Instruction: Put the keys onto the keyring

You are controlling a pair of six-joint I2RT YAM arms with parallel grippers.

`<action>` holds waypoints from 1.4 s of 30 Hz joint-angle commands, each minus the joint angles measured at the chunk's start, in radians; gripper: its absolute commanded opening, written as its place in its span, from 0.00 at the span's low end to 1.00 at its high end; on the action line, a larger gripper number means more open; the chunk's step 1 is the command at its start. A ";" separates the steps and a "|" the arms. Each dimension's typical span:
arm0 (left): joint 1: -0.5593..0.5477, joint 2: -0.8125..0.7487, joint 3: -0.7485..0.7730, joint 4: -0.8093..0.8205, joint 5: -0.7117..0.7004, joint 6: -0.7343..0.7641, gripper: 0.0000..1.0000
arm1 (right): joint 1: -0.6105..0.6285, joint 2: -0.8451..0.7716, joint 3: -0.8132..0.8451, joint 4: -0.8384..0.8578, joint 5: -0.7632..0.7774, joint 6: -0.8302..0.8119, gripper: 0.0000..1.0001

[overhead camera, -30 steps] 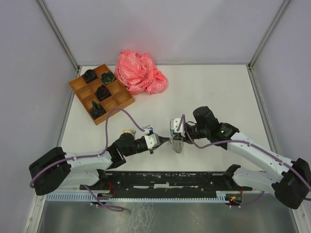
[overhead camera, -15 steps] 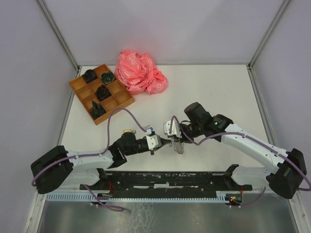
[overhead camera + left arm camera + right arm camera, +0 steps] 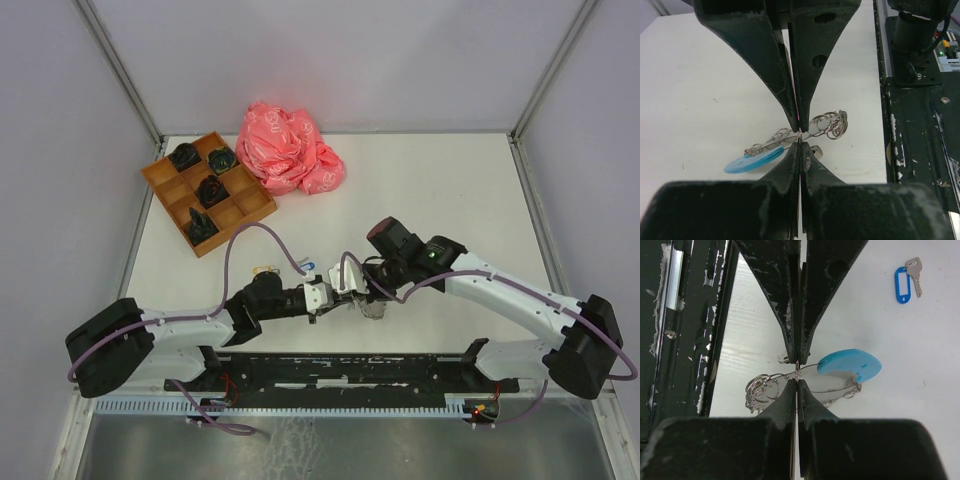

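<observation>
The keyring (image 3: 752,161) is a thin wire loop with a light blue curved segment and a cluster of small silver rings (image 3: 832,125). It hangs just above the table between the two arms. My left gripper (image 3: 799,135) is shut on its wire. My right gripper (image 3: 797,371) is shut on the same wire from the other side, beside the blue segment (image 3: 850,365). In the top view the two grippers (image 3: 340,297) (image 3: 368,296) meet tip to tip. One of the keys, with a blue tag (image 3: 902,285), lies loose on the table. Another, with a yellow tag (image 3: 264,270), lies by the left arm.
A brown divided tray (image 3: 160,176) holding dark objects stands at the back left. A crumpled pink bag (image 3: 288,148) lies beside it. The black base rail (image 3: 350,368) runs along the near edge.
My right arm has turned its gripper, still holding the keyring. The left gripper has shifted slightly toward the near edge. Both stay shut.
</observation>
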 commanded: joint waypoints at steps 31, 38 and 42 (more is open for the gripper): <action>0.013 0.231 -0.150 0.636 -0.079 -0.075 0.03 | -0.124 -0.221 -0.216 0.269 -0.078 0.088 0.42; 0.013 0.232 -0.156 0.652 -0.071 -0.069 0.03 | -0.152 -0.208 -0.335 0.499 -0.123 0.191 0.39; 0.012 0.231 -0.156 0.651 -0.066 -0.066 0.03 | -0.154 -0.207 -0.377 0.587 -0.127 0.223 0.35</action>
